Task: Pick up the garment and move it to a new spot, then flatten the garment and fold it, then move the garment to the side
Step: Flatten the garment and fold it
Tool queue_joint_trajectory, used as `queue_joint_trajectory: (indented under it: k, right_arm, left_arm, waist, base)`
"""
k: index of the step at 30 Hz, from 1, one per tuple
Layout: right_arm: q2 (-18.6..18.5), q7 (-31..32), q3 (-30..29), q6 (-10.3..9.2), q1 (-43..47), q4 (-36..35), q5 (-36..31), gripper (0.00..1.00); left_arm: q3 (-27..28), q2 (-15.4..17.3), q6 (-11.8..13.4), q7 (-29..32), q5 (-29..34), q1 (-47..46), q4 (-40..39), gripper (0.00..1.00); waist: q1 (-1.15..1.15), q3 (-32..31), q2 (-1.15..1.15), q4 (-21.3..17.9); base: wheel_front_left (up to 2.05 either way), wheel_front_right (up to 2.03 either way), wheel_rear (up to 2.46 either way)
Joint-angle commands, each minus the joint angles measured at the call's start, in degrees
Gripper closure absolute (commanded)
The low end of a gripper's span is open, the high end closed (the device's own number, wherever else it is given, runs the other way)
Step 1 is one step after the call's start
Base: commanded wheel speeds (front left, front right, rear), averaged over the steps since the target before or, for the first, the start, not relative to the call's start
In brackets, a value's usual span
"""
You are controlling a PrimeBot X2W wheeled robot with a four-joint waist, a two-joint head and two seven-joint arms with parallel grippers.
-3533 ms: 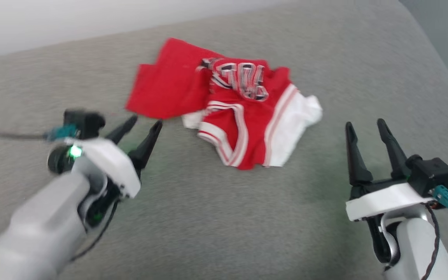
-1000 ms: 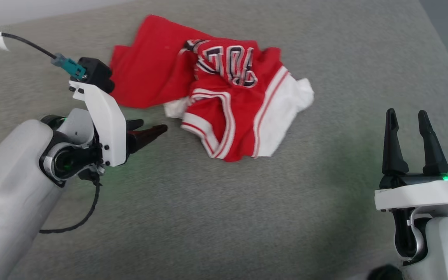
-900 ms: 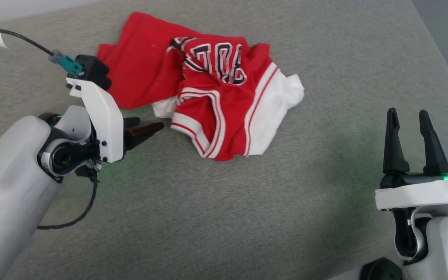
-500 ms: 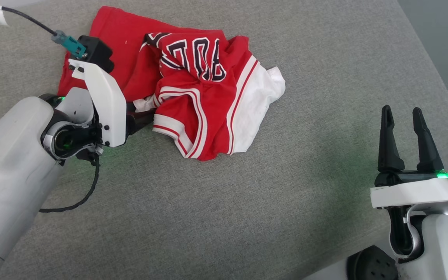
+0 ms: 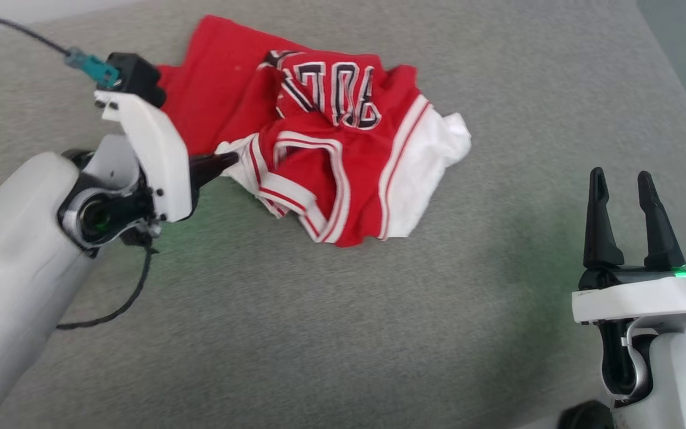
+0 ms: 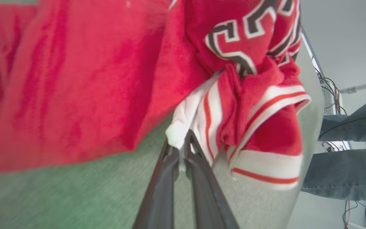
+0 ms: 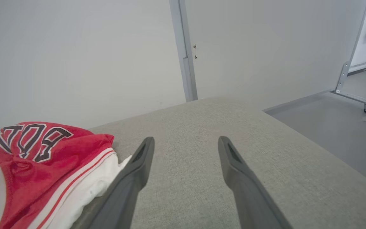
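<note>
From the head view, you see the garment [image 5: 343,149], a small red jersey, lying crumpled on the grey padded surface [image 5: 319,328] toward its far edge. White sleeves and white-and-red striped trim are bunched toward you, and black, white-outlined lettering sits upside down on top. A plain red panel spreads flat on the garment's left side. Your left gripper [image 5: 227,159] lies sideways at the garment's near-left edge, its tips touching a white fold. Your right gripper [image 5: 621,174] stands well apart from the garment, off its right side, with its fingers spread and nothing between them.

The left wrist view gives you what the head view cannot. There the left gripper [image 6: 179,144] has its fingers pressed together, pinching a white sleeve edge of the garment [image 6: 75,79]. Striped trim hangs just right of the pinch and the lettering sits above it. What look like a person's trouser legs [image 6: 338,171] show beyond the surface.

In the right wrist view, the right gripper [image 7: 186,140] is wide apart over bare grey fabric. The garment [image 7: 43,159] is heaped at its left, the white sleeve nearest the left finger. A pale wall [image 7: 75,63] and a wheeled frame [image 7: 354,92] stand behind.
</note>
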Motion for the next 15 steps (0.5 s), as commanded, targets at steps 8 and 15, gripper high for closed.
queue_joint_trajectory:
  k: [8,15]
  right_arm:
    - [-0.02,-0.13,-0.66,-0.02,0.99,-0.16,-2.86,0.00]
    - [-0.03,-0.13,-1.09,-0.02,1.69,0.19,-4.44,0.00]
  left_arm:
    - [0.26,9.79,0.14,-4.24,-2.77,7.59,-3.76,1.00]
    - [0.79,15.21,0.58,-10.18,-0.96,11.96,0.88,1.00]
  waist:
    - [0.00,-4.34,0.00,6.38]
    - [0.00,-5.79,0.00,8.67]
  base:
    - [0.00,0.00,0.00]
    - [0.00,0.00,0.00]
